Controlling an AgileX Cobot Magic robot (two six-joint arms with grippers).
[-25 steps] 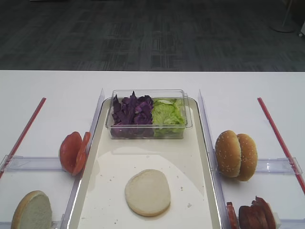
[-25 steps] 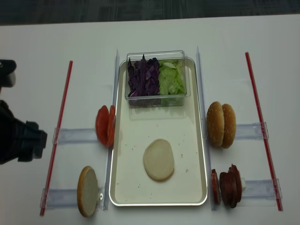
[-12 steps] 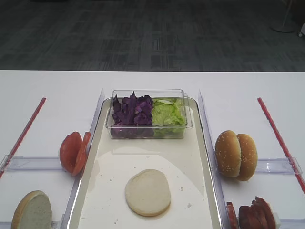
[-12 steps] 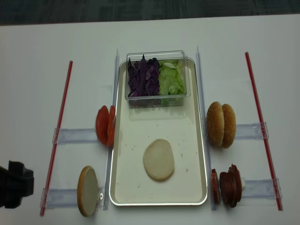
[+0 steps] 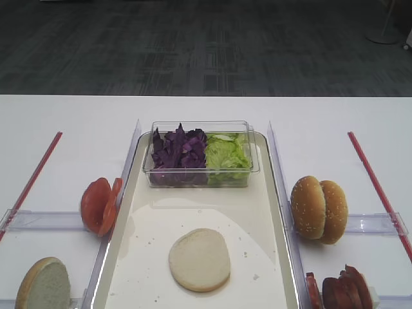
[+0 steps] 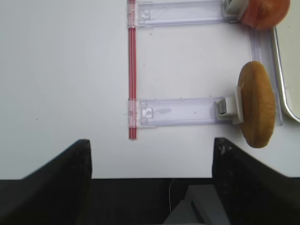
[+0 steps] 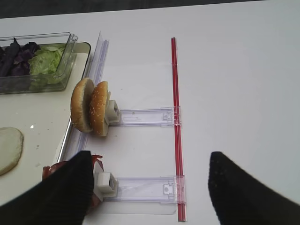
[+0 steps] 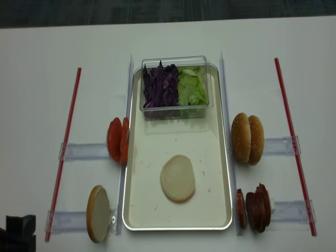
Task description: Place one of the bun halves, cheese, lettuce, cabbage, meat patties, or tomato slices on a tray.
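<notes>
White table (image 8: 31,105) against dark carpet, marked off by red strips (image 8: 65,147). At far left, left gripper (image 6: 151,145) hanging low off the table's near edge, fingers spread wide, holding nothing. Next, upright bun half (image 8: 98,213) and tomato slices (image 8: 118,140) propped on edge in clear holders (image 8: 84,152), probably so a jaw can slip down each side. In the middle, tray (image 8: 220,157) with flat bun half (image 8: 177,178) lying on its near part, apart from clear box (image 8: 176,62) of cabbage (image 8: 160,86) and lettuce (image 8: 192,88) at the far end. To the right, sesame buns (image 8: 248,138) and meat patties (image 8: 255,208), likewise racked on edge. Farthest right, right gripper (image 7: 151,157) wide apart too, empty, held back from the patties.
</notes>
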